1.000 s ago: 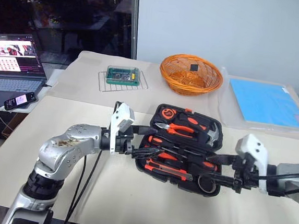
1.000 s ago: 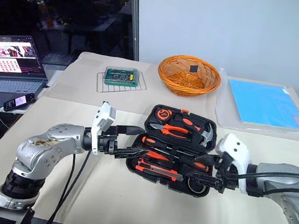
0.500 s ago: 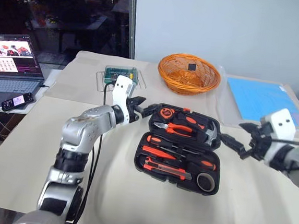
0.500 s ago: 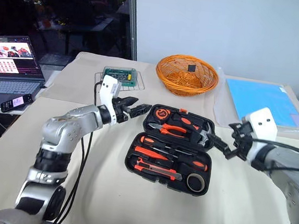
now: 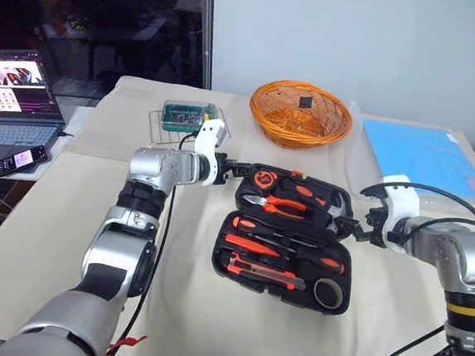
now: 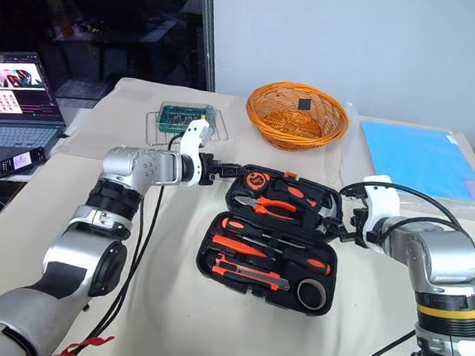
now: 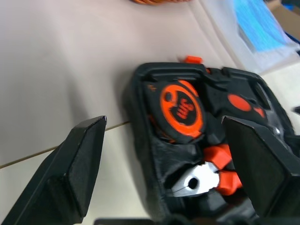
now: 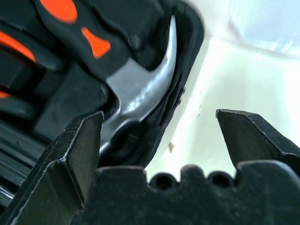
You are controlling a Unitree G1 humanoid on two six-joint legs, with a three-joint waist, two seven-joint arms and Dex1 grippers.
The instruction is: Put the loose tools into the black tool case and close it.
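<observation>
Case: the black tool case [image 5: 286,236] lies open and flat on the beige table [image 5: 39,252], about mid-table; its long axis runs from the robot's left to its right, skewed a little; the lid half is the far half, the tray half the near one

Latch: a small orange latch [image 7: 192,59] sits on the far rim of the lid

Lid half: an orange round tape measure [image 5: 264,180] at the left end; orange-handled pliers [image 5: 281,204] beside it; a hammer [image 8: 140,93] at the right end

Tray half: 3 slim screwdrivers [image 5: 274,239] lie side by side along the case's length; below them the utility knife [image 5: 267,272], also lengthwise; the tape roll [image 5: 328,293] fills the near right corner

Left gripper: the left gripper [image 5: 232,168] is at the lid's far left corner, fingers [image 7: 70,173] spread wide with that corner between them; pinching nothing

Right gripper: the right gripper [image 5: 358,231] is at the case's right edge by the hammer, fingers [image 8: 70,154] spread, nothing pinched

Around: an orange wicker basket [image 5: 302,115] behind the case, a small dark thing in it; a green box of bits [image 5: 186,116] on a wire rack, far left; a blue sheet [image 5: 422,157] far right; a laptop [image 5: 15,100] and a phone [image 5: 18,160] off to the left

Path: nothing rests on the lid or across the hinge
</observation>
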